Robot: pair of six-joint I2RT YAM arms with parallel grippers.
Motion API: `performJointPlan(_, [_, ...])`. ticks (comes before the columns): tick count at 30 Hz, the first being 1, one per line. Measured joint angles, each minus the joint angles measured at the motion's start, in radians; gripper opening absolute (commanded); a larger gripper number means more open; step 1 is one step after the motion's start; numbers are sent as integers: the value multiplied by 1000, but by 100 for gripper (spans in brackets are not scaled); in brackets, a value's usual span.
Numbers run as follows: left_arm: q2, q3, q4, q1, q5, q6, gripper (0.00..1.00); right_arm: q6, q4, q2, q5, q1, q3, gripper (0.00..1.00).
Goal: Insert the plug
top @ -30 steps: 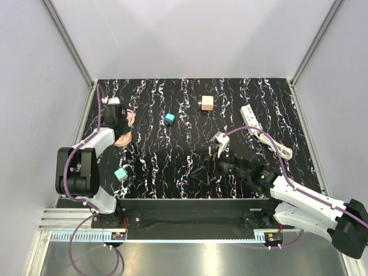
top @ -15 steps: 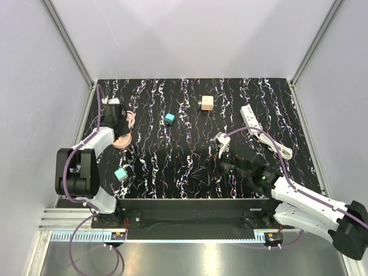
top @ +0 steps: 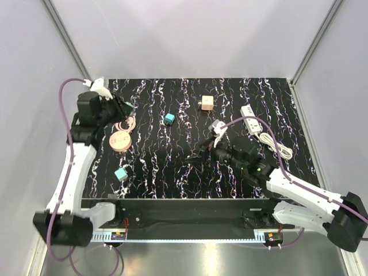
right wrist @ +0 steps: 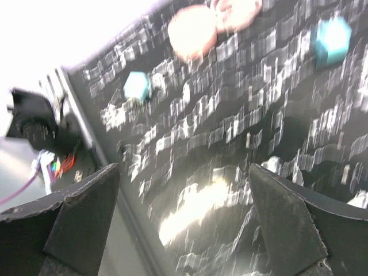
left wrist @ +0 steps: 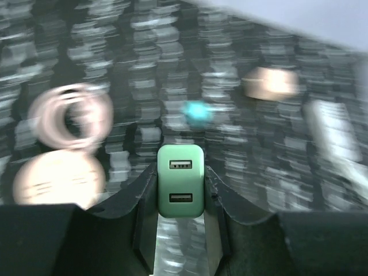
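The teal-blue plug point(top: 169, 119) lies on the black patterned mat, back centre; it shows blurred in the left wrist view point(left wrist: 196, 112) and in the right wrist view point(right wrist: 332, 39). The white power strip point(top: 250, 119) lies at the back right, blurred in the left wrist view point(left wrist: 333, 129). My left gripper point(top: 119, 107) is raised at the back left, well left of the plug. It is shut on a mint-green cube charger with two USB ports point(left wrist: 180, 181). My right gripper point(top: 201, 158) is open and empty, raised over the mat in front of the plug point(right wrist: 184, 218).
A tan-brown cube point(top: 206, 103) sits to the left of the strip. A paler teal cube point(top: 121, 173) lies front left. A pink ring point(top: 125, 123) and a pink disc point(top: 119, 140) lie under the left gripper. The strip's white cable point(top: 271, 141) is coiled at right.
The left arm has risen from low over the pink disc and swung up and back. The right gripper has moved slightly up and toward the back of the mat.
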Motion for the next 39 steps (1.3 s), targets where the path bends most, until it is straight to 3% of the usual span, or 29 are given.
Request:
performJointPlan(4, [-148, -45, 67, -76, 264, -124, 0, -93, 218, 81, -46, 0, 0, 100])
performJointPlan(9, [-255, -163, 139, -214, 429, -271, 0, -217, 341, 180, -129, 3, 28, 100])
performJointPlan(24, [-320, -314, 355, -321, 517, -504, 0, -518, 361, 257, -150, 90, 238, 100])
performJointPlan(26, [-320, -322, 370, -325, 516, -517, 0, -548, 360, 269, -138, 111, 252, 96])
performJointPlan(28, [-320, -328, 383, -327, 516, -526, 0, -571, 361, 279, -125, 126, 254, 88])
performJointPlan(29, [-320, -330, 391, -327, 516, -532, 2, -579, 359, 282, -121, 129, 254, 69])
performJointPlan(32, [-320, -333, 401, -328, 521, -546, 12, -611, 356, 292, -93, 131, 255, 35])
performJointPlan(36, [-320, -336, 402, -327, 522, -544, 28, -633, 355, 292, -75, 132, 252, 8])
performJointPlan(39, [-317, -336, 390, -328, 542, -528, 39, -649, 345, 282, -78, 135, 241, 0])
